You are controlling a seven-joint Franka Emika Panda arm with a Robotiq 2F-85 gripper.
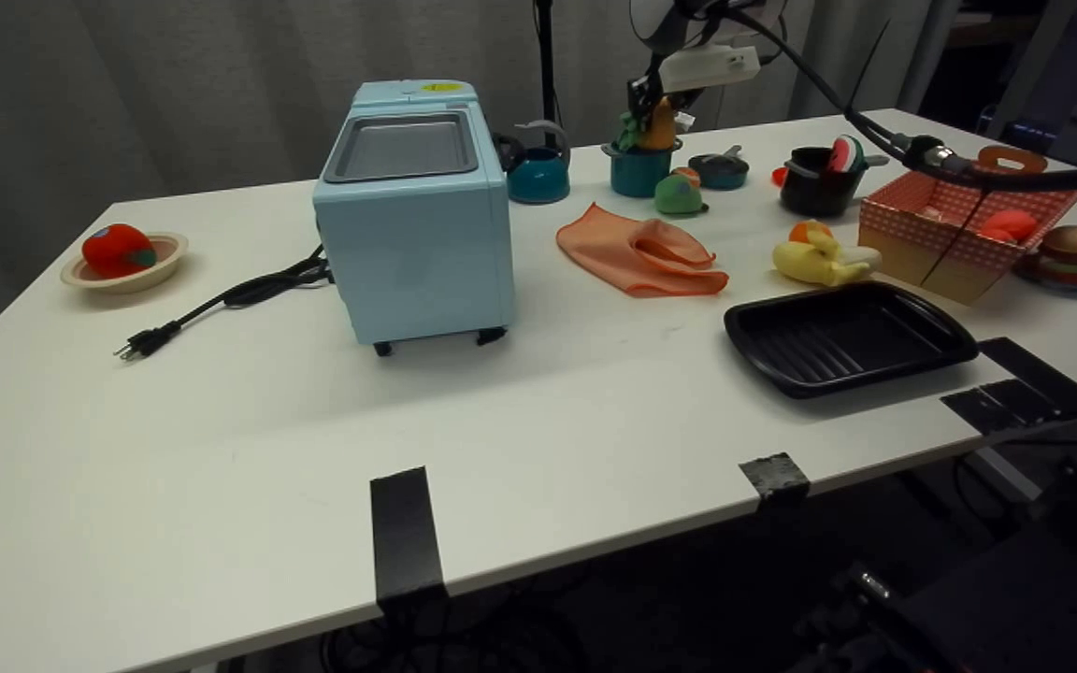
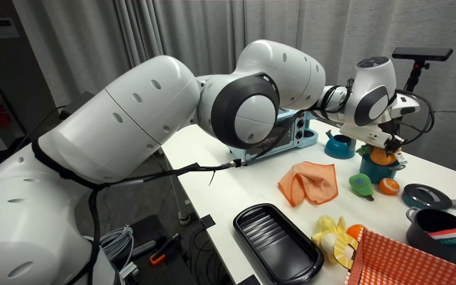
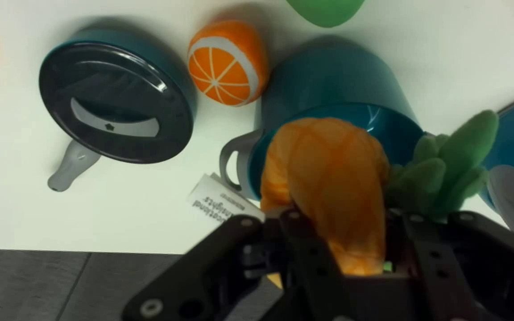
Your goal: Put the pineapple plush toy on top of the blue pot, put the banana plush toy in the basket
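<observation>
The orange pineapple plush toy (image 1: 658, 126) with green leaves lies over the mouth of the blue pot (image 1: 639, 175). In the wrist view the toy (image 3: 333, 165) covers part of the opening of the pot (image 3: 337, 80), its leaves past the rim. My gripper (image 3: 350, 218) has a finger on each side of the toy and is shut on it; it also shows in both exterior views (image 1: 655, 98) (image 2: 392, 144). The yellow banana plush toy (image 1: 805, 264) lies on the table beside the red-checked basket (image 1: 922, 252); both also show in the other picture, banana (image 2: 325, 227), basket (image 2: 406, 257).
A green toy (image 2: 361, 184) and an orange-slice toy (image 3: 225, 62) sit close to the pot. A lidded pan (image 3: 118, 98) and a teal kettle (image 2: 339, 147) flank it. An orange cloth (image 1: 637, 252), black tray (image 1: 847, 336), black pot (image 1: 814, 192) and light-blue toaster (image 1: 417, 243) stand around.
</observation>
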